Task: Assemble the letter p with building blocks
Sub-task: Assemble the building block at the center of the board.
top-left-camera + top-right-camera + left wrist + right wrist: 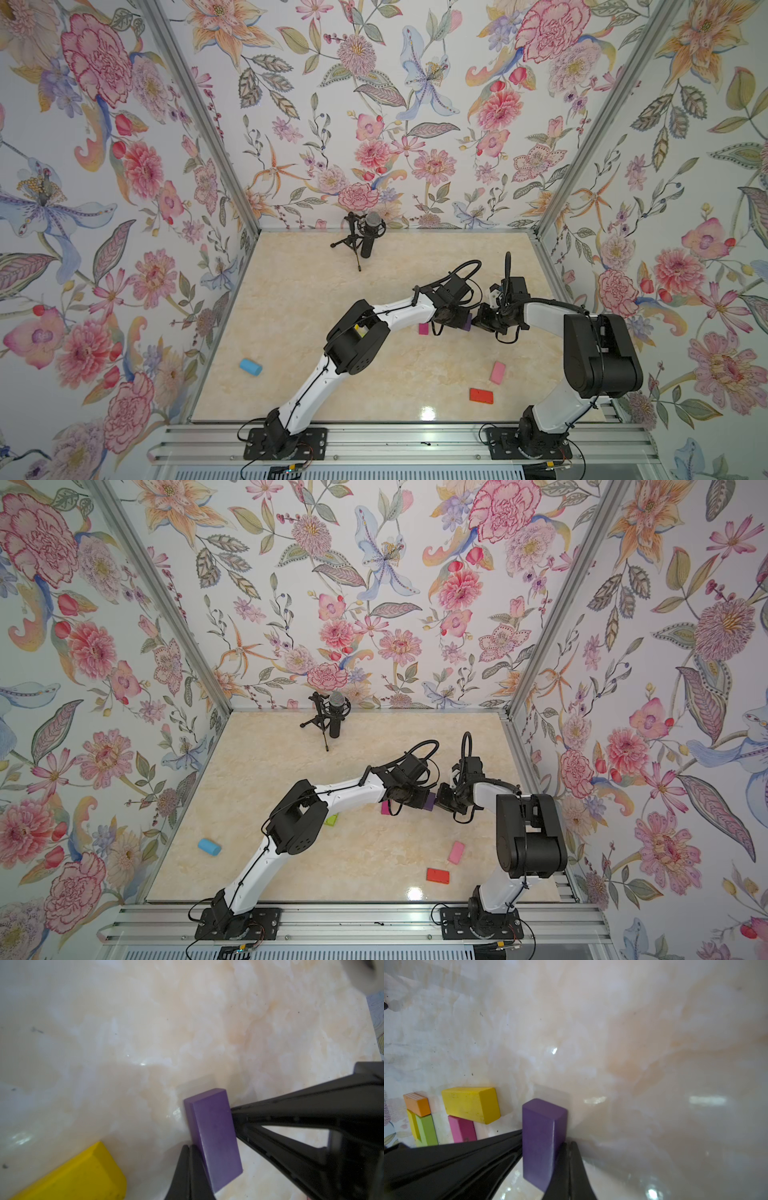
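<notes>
Building blocks: I count nine, one per colour but two yellow: purple block (544,1142), yellow (471,1104), magenta (462,1129), lime green (426,1130), orange (417,1104), pink (497,372), red (481,395), blue (250,367). Five lie near the purple block, three well apart from it. Microphone (369,237) on tripod: one. My pincers: two, left pincer (188,1148) and right pincer (569,1144), both at the purple block.

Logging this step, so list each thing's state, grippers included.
purple block: on edge between both grippers.
left gripper: shut, tip against purple block.
right gripper: shut, tip against its opposite face.
magenta block: flat.
big yellow block: flat, touching magenta block.
orange block: flat.
lime green block: flat.
small yellow block: beside lime green block.
pink block: flat, alone.
red block: flat, alone.
blue cylinder: on its side.
microphone: on its tripod.
</notes>
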`<state>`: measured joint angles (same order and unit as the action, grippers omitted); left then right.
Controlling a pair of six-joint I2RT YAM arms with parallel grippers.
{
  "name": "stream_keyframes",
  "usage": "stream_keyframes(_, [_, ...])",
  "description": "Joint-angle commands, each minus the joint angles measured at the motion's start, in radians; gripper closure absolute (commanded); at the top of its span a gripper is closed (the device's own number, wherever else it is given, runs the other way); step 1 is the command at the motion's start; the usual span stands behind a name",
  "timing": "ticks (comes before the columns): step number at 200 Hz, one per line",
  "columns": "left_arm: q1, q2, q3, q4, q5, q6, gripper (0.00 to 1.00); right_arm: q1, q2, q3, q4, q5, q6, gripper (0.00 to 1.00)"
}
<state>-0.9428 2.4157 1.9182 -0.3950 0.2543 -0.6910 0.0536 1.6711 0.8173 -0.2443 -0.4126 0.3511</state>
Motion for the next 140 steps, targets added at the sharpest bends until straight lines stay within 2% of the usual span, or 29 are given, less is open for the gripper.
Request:
stream_keyframes(1, [-0.041, -0.031, -0.065, -0.023, 0.003, 0.015, 1.0, 0.016, -0.026, -0.045, -0.032, -0.002, 0.0, 1.0])
stream_keyframes(81, [-0.064, -0.121, -0.198, 0.017, -0.039, 0.004, 1.0, 0.073, -0.07, -0.092, -0.045, 0.014, 0.025, 1.0])
stream_keyframes(121, [-0.075, -0.142, -0.214, -0.006, -0.055, 0.016, 1.0, 0.102, -0.105, -0.115, -0.049, 0.028, 0.041, 1.0])
stream_keyframes(140, [-0.079, -0.183, -0.282, 0.029, -0.07, 0.001, 1.0, 0.117, -0.107, -0.113, -0.054, 0.031, 0.042, 1.0])
